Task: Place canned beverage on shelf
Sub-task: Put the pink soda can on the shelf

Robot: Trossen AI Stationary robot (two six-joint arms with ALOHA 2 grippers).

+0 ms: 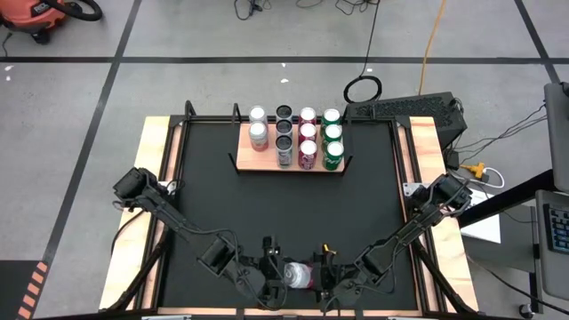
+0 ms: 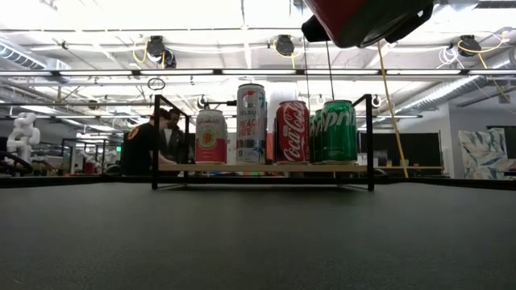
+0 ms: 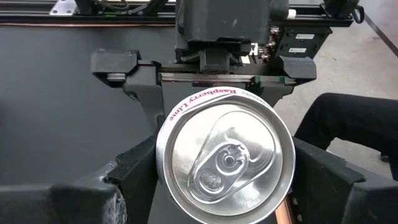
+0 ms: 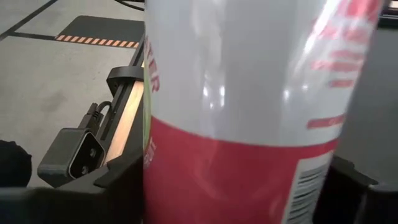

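A pink-and-white can [image 1: 299, 275] with a silver top [image 3: 225, 163] hangs lying on its side above the mat's near edge, between my two grippers. My left gripper [image 1: 276, 270] comes from the left and is shut on the can's top end. My right gripper [image 1: 323, 276] comes from the right and stands around the can's body [image 4: 242, 106]. The low view shows the can's red lower part [image 2: 363, 16] high above the mat. The shelf [image 1: 267, 164] stands at the mat's far side, and several cans stand upright on it. My left gripper pinches the can's side wall just behind the top rim [image 3: 163, 163] between its two fingers [image 3: 118, 186]. The fingers come slanting down from the table's left and lie along the can, whose top faces the wrist. The can lies on its side, lifted clear of the mat.
Cans fill the shelf [image 2: 266, 169] in four rows, among them a red cola can [image 2: 292, 131] and a green can [image 2: 337, 130]. Wooden strips [image 1: 156, 178] edge the black mat [image 1: 284, 213]. A keyboard [image 1: 404, 111] lies off to the right of the table. People [image 2: 149, 145] stand in the room behind.
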